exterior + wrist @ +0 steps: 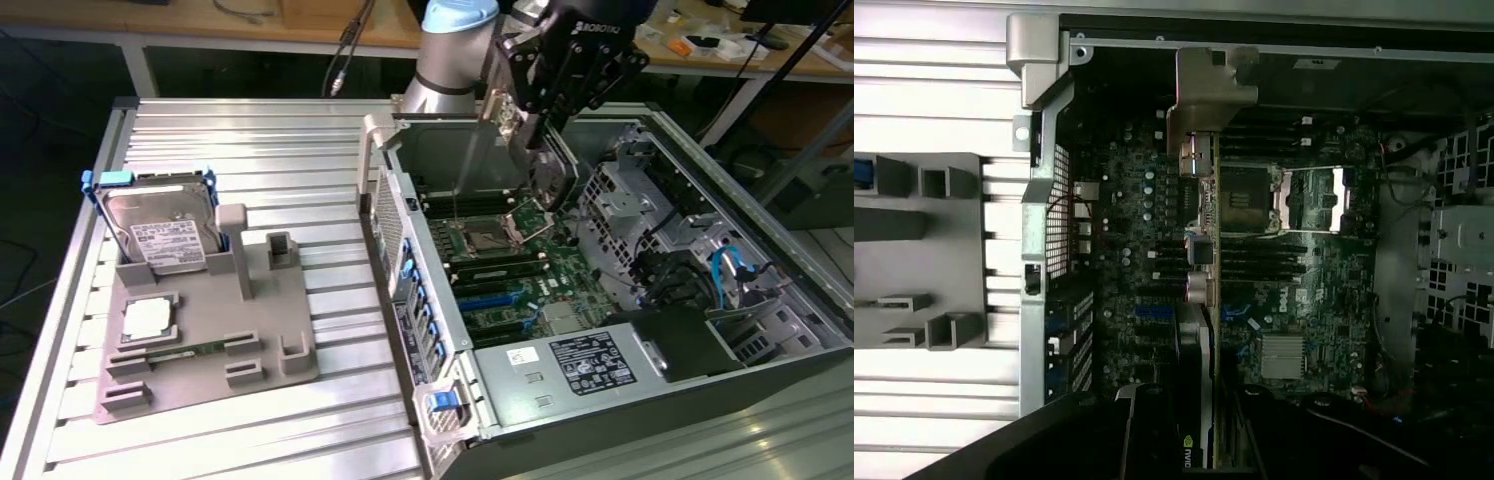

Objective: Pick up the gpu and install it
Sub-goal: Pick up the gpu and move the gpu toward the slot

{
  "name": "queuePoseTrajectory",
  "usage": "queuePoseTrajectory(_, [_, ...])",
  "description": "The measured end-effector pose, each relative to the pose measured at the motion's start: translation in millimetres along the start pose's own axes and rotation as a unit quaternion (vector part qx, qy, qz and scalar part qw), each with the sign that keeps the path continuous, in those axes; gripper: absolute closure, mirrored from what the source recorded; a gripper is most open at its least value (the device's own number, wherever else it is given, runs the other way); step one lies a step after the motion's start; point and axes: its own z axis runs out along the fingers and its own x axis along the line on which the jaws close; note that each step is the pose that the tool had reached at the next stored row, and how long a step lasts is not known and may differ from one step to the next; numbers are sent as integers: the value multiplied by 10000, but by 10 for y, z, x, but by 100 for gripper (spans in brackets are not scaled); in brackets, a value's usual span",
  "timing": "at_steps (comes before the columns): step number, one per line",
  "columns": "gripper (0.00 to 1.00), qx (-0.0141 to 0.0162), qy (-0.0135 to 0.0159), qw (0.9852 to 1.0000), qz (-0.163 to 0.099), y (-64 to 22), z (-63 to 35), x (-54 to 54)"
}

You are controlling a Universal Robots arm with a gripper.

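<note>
My gripper (539, 118) hangs over the far end of the open computer case (400, 250) and is shut on the gpu (550, 172). The gpu is a thin dark card, held on edge above the motherboard (514, 262), with its silvery end bracket (498, 112) toward the case's rear wall. In the wrist view the gpu (1200, 270) runs edge-on from between my gripper's fingers (1199, 435) out to the bracket (1206, 95). Under it lie the motherboard's slots (1154, 310) and the processor socket (1249, 200). The card is clear of the board.
A grey parts holder (200, 335) sits on the ribbed table at the exterior view's left. It carries an upright hard drive (160, 228) in a blue frame, a square chip (147, 318) and a green memory stick (180, 352). Drive cages (641, 200), cables and a power supply (587, 362) crowd the case.
</note>
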Motion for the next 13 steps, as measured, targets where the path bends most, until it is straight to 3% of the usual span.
queuePoseTrajectory(10, [73,0,-1,10000,0,-17,11,-488])
queuePoseTrajectory(13, [73,-1,2,9999,-138,-18,17,-518])
